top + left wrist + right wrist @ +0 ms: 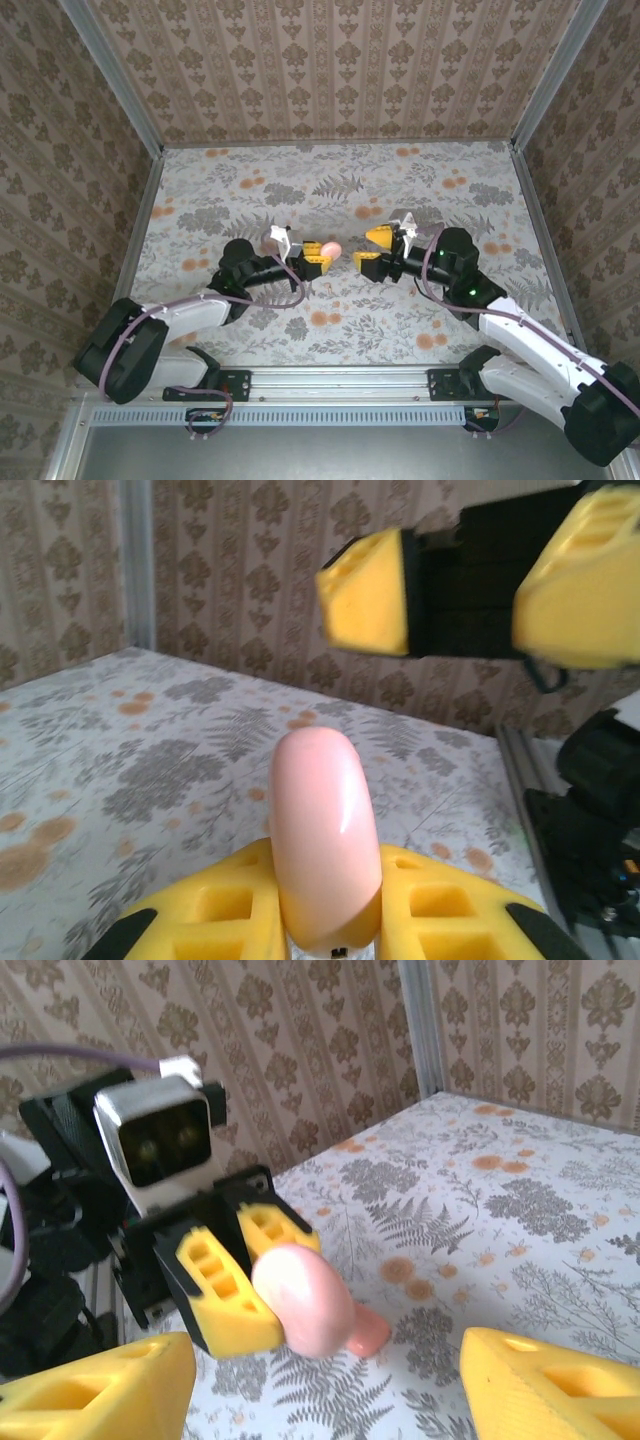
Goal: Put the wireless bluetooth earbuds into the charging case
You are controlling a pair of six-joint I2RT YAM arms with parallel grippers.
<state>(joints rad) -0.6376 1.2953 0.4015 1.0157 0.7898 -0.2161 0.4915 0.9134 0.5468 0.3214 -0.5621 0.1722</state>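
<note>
Both fingers of the left gripper (318, 257) are clamped tight on the coral-pink charging case (322, 840), over the middle of the flowered table (420, 190). At three o'clock from the case, just beside it and apart from it, the right gripper (371, 249) faces it with jaws spread wide, holding nothing. Whether the case's lid is up, I cannot tell.

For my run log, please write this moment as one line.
left gripper: shut on case | right gripper: open, facing case, apart from it
</note>
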